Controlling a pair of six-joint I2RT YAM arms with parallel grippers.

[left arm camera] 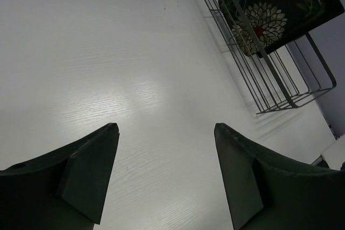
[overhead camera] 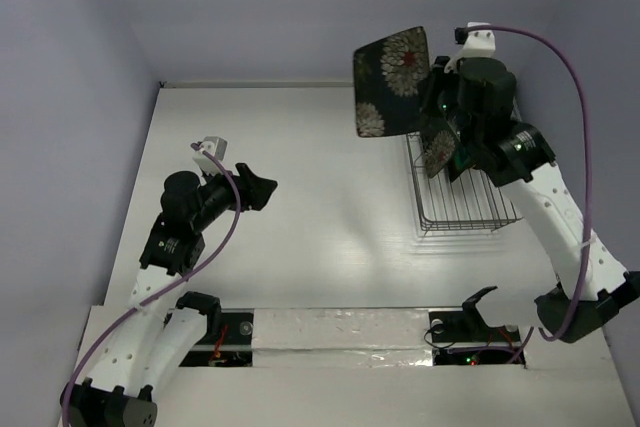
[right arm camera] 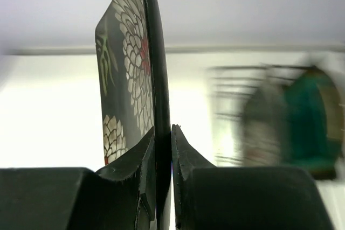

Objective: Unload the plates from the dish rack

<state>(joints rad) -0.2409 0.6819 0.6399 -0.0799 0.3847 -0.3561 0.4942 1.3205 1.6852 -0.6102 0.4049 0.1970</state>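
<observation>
My right gripper point(right arm camera: 163, 133) is clamped on a flowered black plate point(overhead camera: 392, 80), raised out of the dish rack point(overhead camera: 462, 205). The left gripper point(left arm camera: 166, 127) is wide open and empty. Next, I judge, lay the plate on the table point(overhead camera: 300, 147).

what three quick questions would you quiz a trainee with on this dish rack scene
1. True or false: the left gripper is shut on a plate.
2. Multiple choice: the flowered black plate in the right gripper is
A. lying flat on the table
B. lifted clear of the dish rack, pinched by its edge
C. standing between the rack's prongs
3. Short answer: is the rack empty?

Key:
1. False: it is open and holds nothing.
2. B.
3. No: a second flowered plate stands in it.
</observation>
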